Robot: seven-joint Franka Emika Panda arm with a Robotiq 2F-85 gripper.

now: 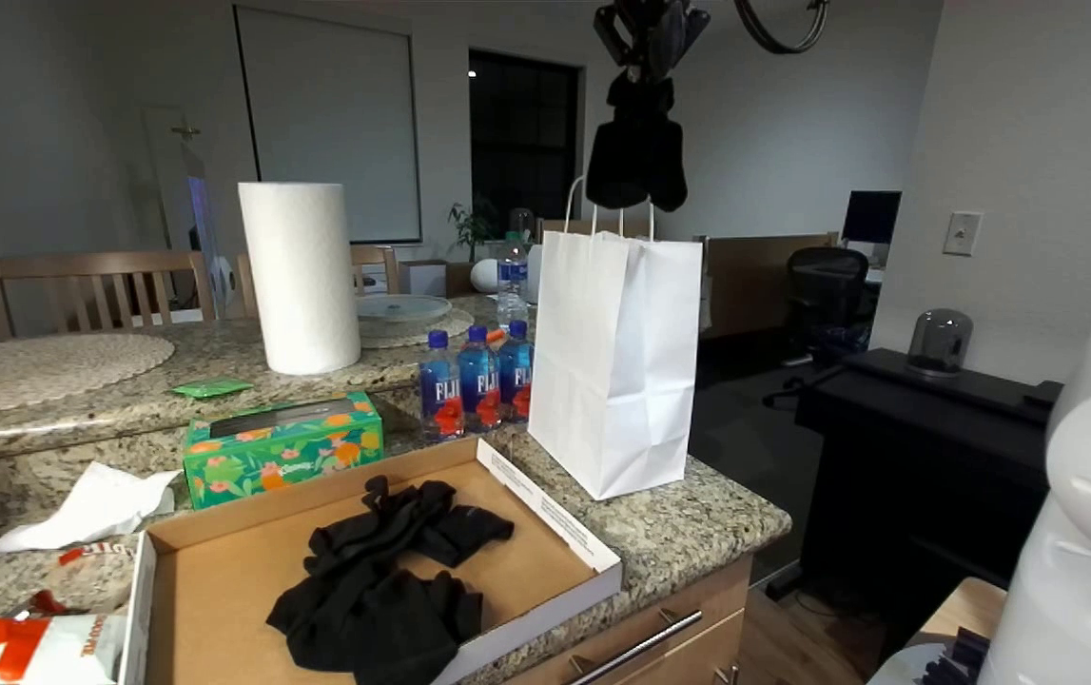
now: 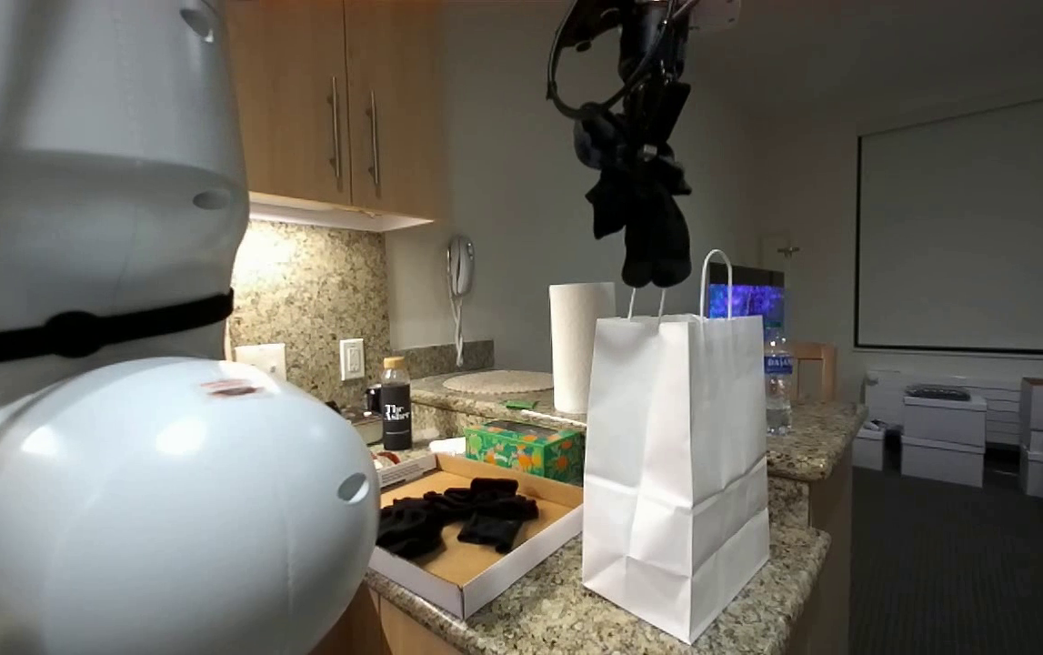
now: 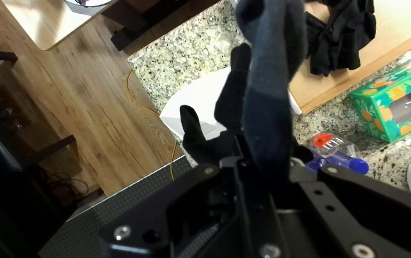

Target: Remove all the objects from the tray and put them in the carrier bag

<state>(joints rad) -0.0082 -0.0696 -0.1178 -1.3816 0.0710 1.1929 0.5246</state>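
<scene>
A white paper carrier bag [image 1: 616, 381] [image 2: 676, 491] stands upright with its handles up; part of it shows in the wrist view [image 3: 200, 98]. My gripper [image 1: 642, 78] [image 2: 650, 150] [image 3: 252, 161] is shut on a black cloth item, seemingly a sock [image 1: 638, 147] [image 2: 656, 232] [image 3: 268, 104]. It hangs above the bag, its lower end about level with the handle tops in both exterior views. The shallow cardboard tray [image 1: 212, 599] [image 2: 521, 569] [image 3: 391, 32] holds a heap of black cloth items [image 1: 379, 609] [image 2: 494, 532] [image 3: 343, 39]. The bag's inside is hidden.
Several Fiji water bottles [image 1: 481, 381] [image 3: 334, 152] stand beside the bag. A green tissue box [image 1: 288, 447] [image 2: 526, 450] [image 3: 398, 93] is behind the tray. A paper towel roll [image 1: 302, 276] [image 2: 580, 350] stands on the raised ledge. The counter edge [image 1: 754, 533] runs close to the bag.
</scene>
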